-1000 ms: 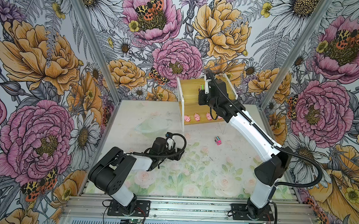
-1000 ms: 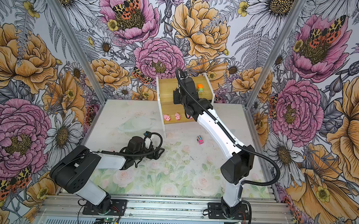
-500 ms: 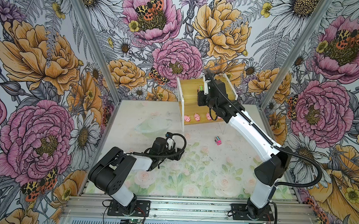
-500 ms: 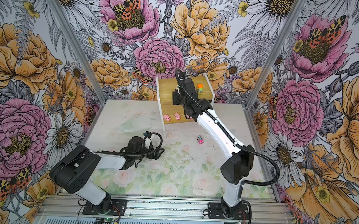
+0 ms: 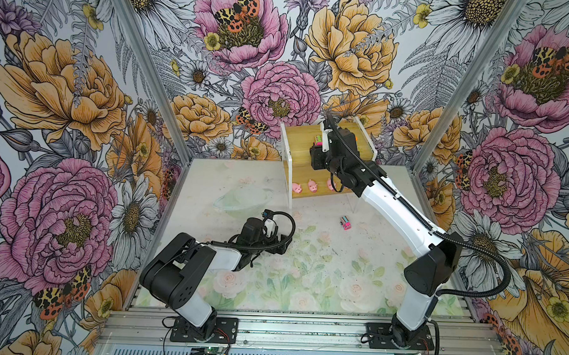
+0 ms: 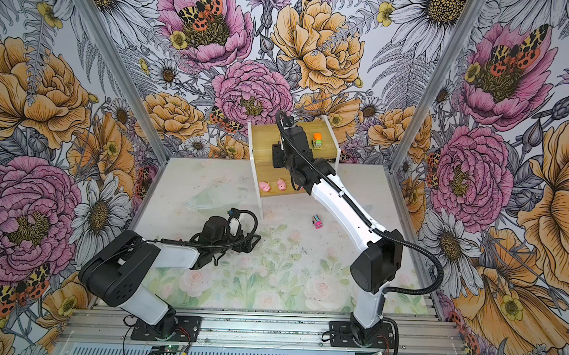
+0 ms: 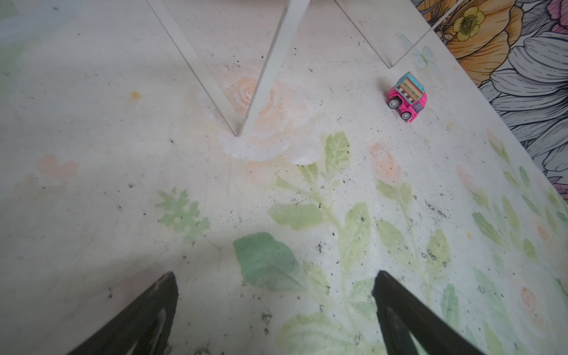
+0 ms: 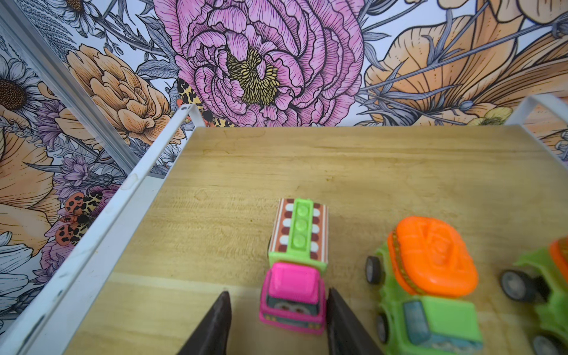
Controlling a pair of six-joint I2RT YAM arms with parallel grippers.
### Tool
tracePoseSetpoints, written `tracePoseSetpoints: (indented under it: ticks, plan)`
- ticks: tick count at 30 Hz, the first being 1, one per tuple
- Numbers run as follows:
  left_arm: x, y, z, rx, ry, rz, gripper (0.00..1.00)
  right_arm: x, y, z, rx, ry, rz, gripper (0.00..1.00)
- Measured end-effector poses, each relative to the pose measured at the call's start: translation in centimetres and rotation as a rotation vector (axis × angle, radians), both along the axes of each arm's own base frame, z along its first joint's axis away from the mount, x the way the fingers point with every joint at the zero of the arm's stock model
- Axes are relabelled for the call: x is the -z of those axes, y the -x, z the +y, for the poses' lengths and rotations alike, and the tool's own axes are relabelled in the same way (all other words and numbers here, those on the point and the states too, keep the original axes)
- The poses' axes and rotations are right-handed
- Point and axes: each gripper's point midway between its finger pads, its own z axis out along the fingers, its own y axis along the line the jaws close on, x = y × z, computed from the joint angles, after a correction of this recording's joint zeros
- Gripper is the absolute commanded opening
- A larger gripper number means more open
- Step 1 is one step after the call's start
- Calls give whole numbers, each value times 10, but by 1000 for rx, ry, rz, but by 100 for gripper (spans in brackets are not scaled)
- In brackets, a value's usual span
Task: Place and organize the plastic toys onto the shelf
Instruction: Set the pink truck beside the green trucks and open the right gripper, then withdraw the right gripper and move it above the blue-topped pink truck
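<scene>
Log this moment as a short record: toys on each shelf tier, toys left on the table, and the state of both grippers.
upper tier: shelved pink truck beside green trucks, on the shelf
lower tier: three pigs in view, in a row
table: loose pink truck, in front of the shelf
right gripper: open, jaws either side of the shelved pink truck's cab, with a gap on one side
left gripper: open, empty, over bare table
</scene>
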Motion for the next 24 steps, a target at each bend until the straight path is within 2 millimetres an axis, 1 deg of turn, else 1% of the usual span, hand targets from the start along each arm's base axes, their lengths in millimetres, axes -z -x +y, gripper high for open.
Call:
tracePoseSetpoints:
  ticks: [7,10,12,14,16,18,19,21,23,24]
  plan:
    - [0,0,0,0,0,0,99,-3,16,-6,-18,-1,13,59]
    - [0,0,0,0,0,0,99,-8,30,-9,-45,-17,20,60]
    - [0,0,0,0,0,0,99,-12,44,-13,-62,-30,21,61]
    - [0,0,0,0,-1,0,99,-18,64,-22,-72,-47,17,61]
    - [0,0,0,0,-1,0,99,-21,86,-36,-69,-65,12,62]
    - [0,0,0,0,0,0,99,-20,112,-55,-57,-84,6,63]
    - [0,0,0,0,-1,0,99,-18,122,-64,-48,-93,6,64]
    - [0,0,0,2,-3,0,99,-4,139,-83,-15,-112,15,65]
    - [0,0,0,2,-4,0,99,26,147,-99,23,-113,54,66]
    - [1,0,0,2,-4,0,99,48,150,-105,41,-106,81,66]
